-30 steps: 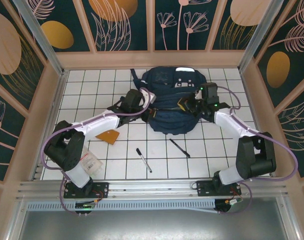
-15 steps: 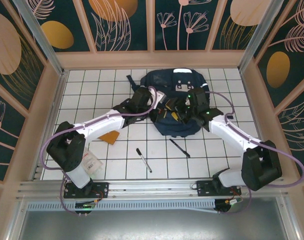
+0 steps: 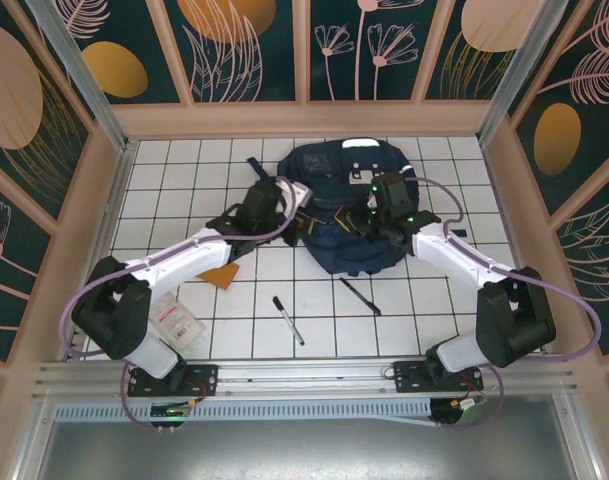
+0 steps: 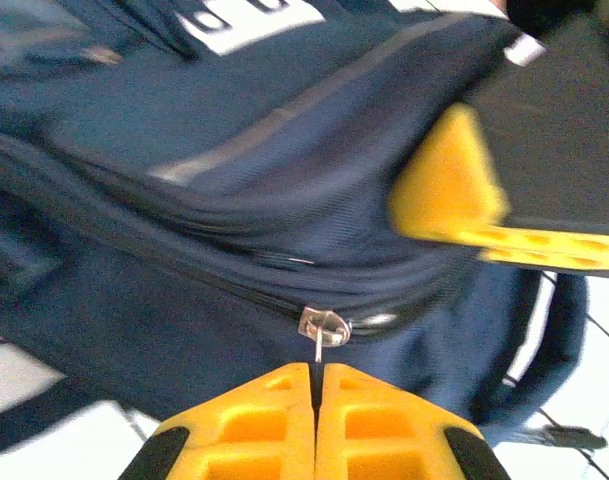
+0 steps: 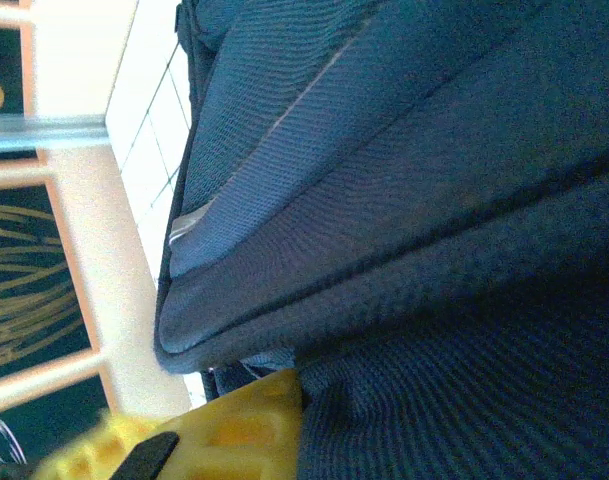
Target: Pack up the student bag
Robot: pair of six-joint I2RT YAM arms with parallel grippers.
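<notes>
The left gripper (image 4: 314, 372) is closed, its yellow fingers pressed together on the metal zip pull (image 4: 324, 328) of the student bag (image 3: 344, 255); half a second ago its wrist sat further right and further in over the bag, and it has since drawn back to the left, towards the bag's left edge; a second ago the bag lay spread about as wide across the desk (image 3: 404, 330) as it does now; the right arm has kept its place over the bag's right half while its elbow has shifted; the right gripper (image 3: 356, 214) is closed, one yellow finger (image 5: 249, 425) lying against the navy fabric, though whether any cloth is pinched cannot be made out, since the other finger is cut off in the right wrist view; the left wrist view is blurred towards its top, where a pale stripe (image 4: 274, 120) and a white patch (image 4: 249, 20) smear across the cloth; from above, both gripper tips are hard to separate from the dark straps around them; the bag lies at the far middle of the desk, directly ahead of and touching the left gripper, and under and against the right one.
</notes>
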